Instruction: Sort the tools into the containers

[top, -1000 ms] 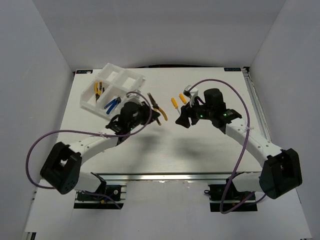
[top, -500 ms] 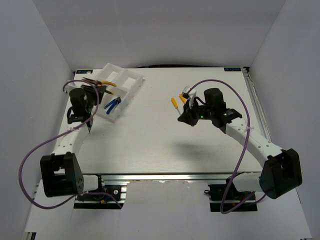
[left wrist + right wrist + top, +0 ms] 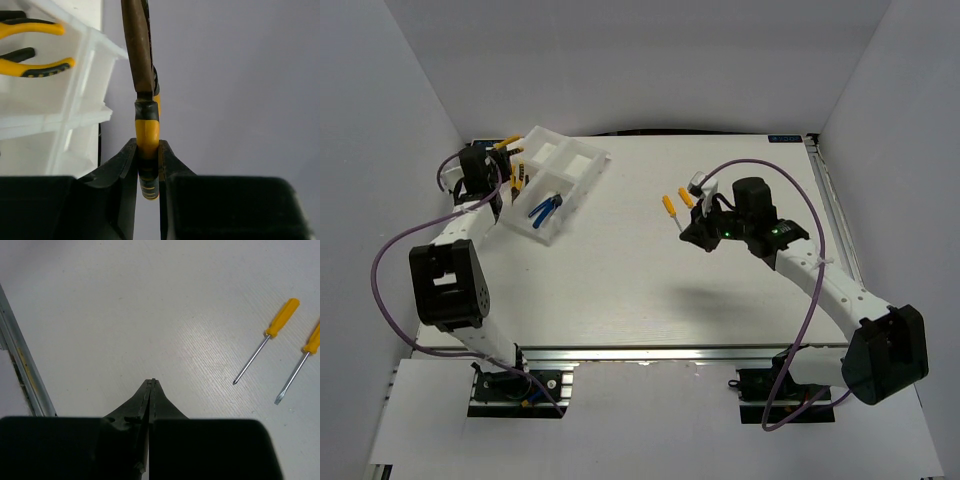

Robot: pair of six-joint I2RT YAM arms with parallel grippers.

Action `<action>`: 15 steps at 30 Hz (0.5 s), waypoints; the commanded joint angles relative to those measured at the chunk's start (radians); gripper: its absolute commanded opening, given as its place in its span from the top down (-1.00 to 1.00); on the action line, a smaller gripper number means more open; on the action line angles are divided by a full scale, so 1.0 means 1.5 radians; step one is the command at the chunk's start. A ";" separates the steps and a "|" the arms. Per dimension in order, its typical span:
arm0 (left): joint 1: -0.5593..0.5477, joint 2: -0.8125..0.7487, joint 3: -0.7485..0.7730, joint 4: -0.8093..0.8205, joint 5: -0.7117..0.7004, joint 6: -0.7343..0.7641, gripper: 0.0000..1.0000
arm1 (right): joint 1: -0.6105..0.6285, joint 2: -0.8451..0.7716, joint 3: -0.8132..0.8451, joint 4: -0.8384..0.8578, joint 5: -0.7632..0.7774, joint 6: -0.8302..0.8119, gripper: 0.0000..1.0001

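The left end effector (image 3: 148,152) clamps yellow-black pliers (image 3: 147,131) beside the tray (image 3: 92,116), likely to drop them in. The right end effector (image 3: 151,387), pinched shut and empty, faces the screwdrivers (image 3: 282,315).

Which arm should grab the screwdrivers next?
Right. The right gripper hangs close to the two screwdrivers on the table, jaws shut on nothing. The left gripper is across the table at the tray, clamped on the yellow-black pliers.

The left end effector (image 3: 148,146) carried the pliers (image 3: 140,55) over beside the tray (image 3: 75,117); the right end effector (image 3: 151,384) closed.
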 commanded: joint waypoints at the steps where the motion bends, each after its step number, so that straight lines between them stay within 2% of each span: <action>1: -0.001 0.021 0.085 -0.133 -0.040 -0.092 1.00 | -0.006 -0.018 -0.009 0.022 0.011 0.006 1.00; 6: -0.001 0.056 0.148 -0.268 -0.032 -0.114 1.00 | -0.007 -0.014 -0.010 0.032 0.012 0.013 1.00; 15: -0.004 0.104 0.183 -0.301 -0.013 -0.151 1.00 | -0.008 -0.022 -0.023 0.044 0.017 0.016 1.00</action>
